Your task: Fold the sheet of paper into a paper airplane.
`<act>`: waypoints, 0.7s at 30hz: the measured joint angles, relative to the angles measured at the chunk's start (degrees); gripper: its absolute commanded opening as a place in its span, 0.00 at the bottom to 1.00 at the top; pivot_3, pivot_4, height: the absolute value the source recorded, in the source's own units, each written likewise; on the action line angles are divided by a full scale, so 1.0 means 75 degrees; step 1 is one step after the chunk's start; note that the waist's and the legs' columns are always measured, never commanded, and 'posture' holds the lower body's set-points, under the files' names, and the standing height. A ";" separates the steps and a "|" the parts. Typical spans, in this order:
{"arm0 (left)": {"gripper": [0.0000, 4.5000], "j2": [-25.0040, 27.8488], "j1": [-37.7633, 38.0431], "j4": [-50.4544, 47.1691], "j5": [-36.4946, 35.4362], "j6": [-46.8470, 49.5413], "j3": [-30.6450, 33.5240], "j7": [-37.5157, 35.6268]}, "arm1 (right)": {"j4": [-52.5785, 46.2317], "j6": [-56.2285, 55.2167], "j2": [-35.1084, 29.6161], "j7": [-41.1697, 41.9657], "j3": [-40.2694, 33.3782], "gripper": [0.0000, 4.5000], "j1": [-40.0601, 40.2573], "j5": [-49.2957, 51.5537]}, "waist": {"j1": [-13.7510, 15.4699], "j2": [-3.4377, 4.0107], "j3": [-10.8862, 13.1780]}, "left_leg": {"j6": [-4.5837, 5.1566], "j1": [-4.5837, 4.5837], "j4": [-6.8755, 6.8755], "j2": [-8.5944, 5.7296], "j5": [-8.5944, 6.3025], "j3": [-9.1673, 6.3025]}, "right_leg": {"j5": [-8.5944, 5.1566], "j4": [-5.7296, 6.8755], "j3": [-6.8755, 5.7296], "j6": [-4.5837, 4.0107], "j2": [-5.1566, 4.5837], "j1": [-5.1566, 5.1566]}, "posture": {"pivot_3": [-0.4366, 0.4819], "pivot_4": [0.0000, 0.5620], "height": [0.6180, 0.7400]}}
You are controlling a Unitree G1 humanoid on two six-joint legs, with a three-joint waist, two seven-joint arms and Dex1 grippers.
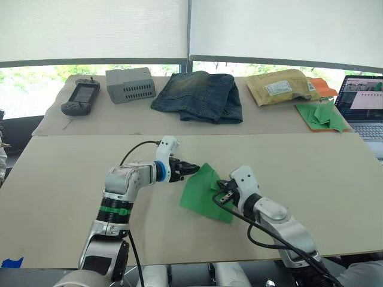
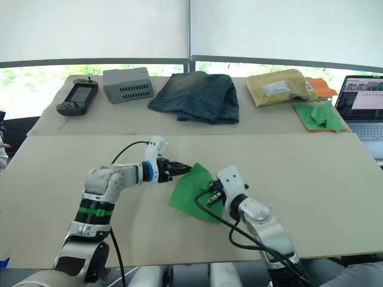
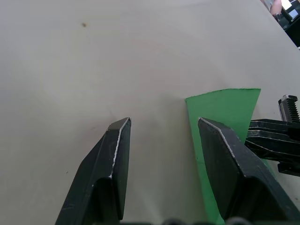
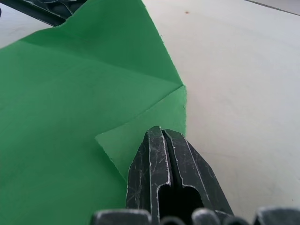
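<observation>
A pale beige surface (image 1: 72,179) runs across the foreground below a bank of bright windows with white roller blinds (image 1: 96,30), and a second tan surface (image 1: 263,119) sits behind it at 12 o'clock. Along that far surface, from 10 o'clock round to 2 o'clock, lie a dark handheld device (image 1: 81,98), a grey vented box (image 1: 130,85), folded blue jeans (image 1: 198,96), a yellow padded envelope (image 1: 280,86) and a pile of green folded papers (image 1: 322,115) with orange paper (image 1: 324,87) just behind it; an open laptop (image 1: 362,101) stands at 3 o'clock. Near the middle of the near surface lies the sheet of paper (image 1: 200,192), bright green, mostly flat, with a folded flap showing in the right wrist view. The left end effector (image 1: 190,170) comes in from 9 o'clock with its two black fingers (image 3: 115,159) spread apart, one over bare surface, the other over the sheet's edge; whether it touches the paper cannot be told. The right end effector (image 1: 219,192) reaches in from 4 o'clock, its fingers pressed together, their tips at the edge of the folded flap of the sheet; whether paper is pinched between them cannot be told.
</observation>
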 measured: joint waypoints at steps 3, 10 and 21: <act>0.54 -0.0013 0.0044 -0.0207 -0.0268 0.0206 0.0006 -0.0003 | 0.0002 0.0000 0.0034 -0.0006 0.0002 0.00 0.0006 -0.0014 | -0.0008 0.0000 0.0000 | 0.0000 0.0001 -0.0001 0.0003 0.0000 0.0000 | -0.0001 0.0000 0.0001 -0.0001 0.0001 -0.0001 | 0.48 0.27 0.91; 0.54 -0.0102 0.0013 -0.0140 -0.0585 0.0301 0.0827 0.0479 | -0.0002 0.0000 0.0037 -0.0002 0.0009 0.00 0.0039 -0.0039 | -0.0006 0.0000 -0.0001 | 0.0000 0.0001 -0.0001 0.0003 0.0000 0.0000 | -0.0001 0.0000 0.0001 -0.0002 0.0003 -0.0001 | 0.48 0.27 0.91; 0.54 0.0751 0.0773 -0.1036 -0.0573 -0.0897 -0.0617 -0.0819 | 0.0066 0.0001 -0.0079 0.0199 0.0091 0.00 -0.0073 -0.0057 | -0.0005 0.0001 0.0000 | -0.0002 0.0009 -0.0017 0.0013 -0.0001 0.0008 | -0.0004 0.0000 0.0006 -0.0023 0.0007 -0.0002 | 0.48 0.27 0.91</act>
